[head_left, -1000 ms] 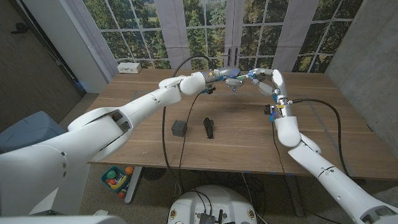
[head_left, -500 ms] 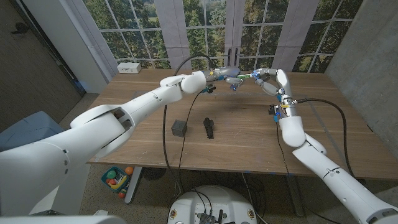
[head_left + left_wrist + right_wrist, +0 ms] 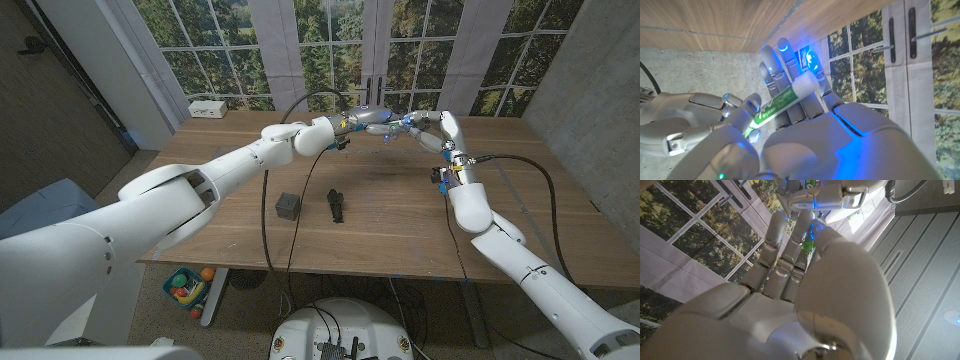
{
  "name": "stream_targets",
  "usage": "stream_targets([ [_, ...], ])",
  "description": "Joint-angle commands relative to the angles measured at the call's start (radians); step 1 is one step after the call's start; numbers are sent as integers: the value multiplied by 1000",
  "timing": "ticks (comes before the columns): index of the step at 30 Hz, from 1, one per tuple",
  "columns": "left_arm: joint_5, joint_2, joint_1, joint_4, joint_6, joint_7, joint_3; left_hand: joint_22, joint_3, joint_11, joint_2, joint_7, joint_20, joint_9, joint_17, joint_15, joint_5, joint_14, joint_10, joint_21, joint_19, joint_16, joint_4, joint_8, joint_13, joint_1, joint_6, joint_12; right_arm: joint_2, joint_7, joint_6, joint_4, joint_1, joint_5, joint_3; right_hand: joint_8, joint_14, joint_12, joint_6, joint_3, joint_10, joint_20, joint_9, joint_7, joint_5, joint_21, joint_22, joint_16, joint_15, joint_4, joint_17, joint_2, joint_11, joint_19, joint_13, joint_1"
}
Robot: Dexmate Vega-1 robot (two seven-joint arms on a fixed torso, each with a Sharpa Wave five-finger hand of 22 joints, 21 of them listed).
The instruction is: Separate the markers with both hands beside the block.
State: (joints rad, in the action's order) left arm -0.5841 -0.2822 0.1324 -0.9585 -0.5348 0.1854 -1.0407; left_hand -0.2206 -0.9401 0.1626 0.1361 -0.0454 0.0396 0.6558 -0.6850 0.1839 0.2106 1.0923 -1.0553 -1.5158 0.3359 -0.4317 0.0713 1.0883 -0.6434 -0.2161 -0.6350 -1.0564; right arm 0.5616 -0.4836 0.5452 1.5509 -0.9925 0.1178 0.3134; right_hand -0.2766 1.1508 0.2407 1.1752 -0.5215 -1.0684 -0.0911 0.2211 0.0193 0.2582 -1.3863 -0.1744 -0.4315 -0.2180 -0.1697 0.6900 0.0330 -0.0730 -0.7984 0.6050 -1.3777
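High over the table's far middle, my left hand [image 3: 370,118] and right hand [image 3: 428,128] meet fingertip to fingertip, each holding an end of a white marker with a green label [image 3: 398,125]. In the left wrist view the marker [image 3: 785,97] lies slanted across my left hand's fingers [image 3: 790,75], and my right hand [image 3: 690,120] grips its lower end. In the right wrist view a bit of green marker [image 3: 809,245] shows past my right hand's fingers [image 3: 785,255], with my left hand [image 3: 825,197] beyond. A black object [image 3: 336,205] lies on the table beside the dark grey block [image 3: 289,206].
A white box [image 3: 208,107] sits at the table's far left corner. Black cables [image 3: 280,150] hang from both wrists over the wooden table [image 3: 400,215]. A bin of toys [image 3: 190,290] stands on the floor under the front left edge.
Both hands have drawn closer together, still with the green-and-white marker between them. The black object and the block have not moved.
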Motion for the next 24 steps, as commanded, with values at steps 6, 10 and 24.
stream_targets([
  [6,-130,20,-63,136,-146,282,-76,-58,-61,-106,76,-115,72,221,6,45,-23,129,-325,-63,99,2,-10,209,226,-112,-122,38,-10,-9,21,-35,21,-15,-4,3,2,6,-15,-11,-11,-134,10,-2,-6,4,-5,0,2,2,2,-1,18,-9,10,5],
  [10,-115,5,-55,94,-121,237,-69,-81,-93,-139,80,-129,98,326,50,47,-37,151,-357,-67,103,28,-57,284,299,-184,-147,57,-7,-12,30,-40,22,-16,-9,2,0,7,-11,-13,-13,-134,11,-1,-6,5,-5,1,-3,-2,2,-1,17,-9,12,-2],
  [24,-81,-4,-51,51,-61,107,-54,-139,-91,-167,72,-130,121,583,73,49,3,172,-383,-66,150,47,-147,460,355,-303,-191,-91,-1,-78,-17,-14,-8,17,-52,-2,21,7,2,-6,-34,-133,15,2,-11,3,-6,-2,0,5,-9,-8,23,-17,8,6],
])
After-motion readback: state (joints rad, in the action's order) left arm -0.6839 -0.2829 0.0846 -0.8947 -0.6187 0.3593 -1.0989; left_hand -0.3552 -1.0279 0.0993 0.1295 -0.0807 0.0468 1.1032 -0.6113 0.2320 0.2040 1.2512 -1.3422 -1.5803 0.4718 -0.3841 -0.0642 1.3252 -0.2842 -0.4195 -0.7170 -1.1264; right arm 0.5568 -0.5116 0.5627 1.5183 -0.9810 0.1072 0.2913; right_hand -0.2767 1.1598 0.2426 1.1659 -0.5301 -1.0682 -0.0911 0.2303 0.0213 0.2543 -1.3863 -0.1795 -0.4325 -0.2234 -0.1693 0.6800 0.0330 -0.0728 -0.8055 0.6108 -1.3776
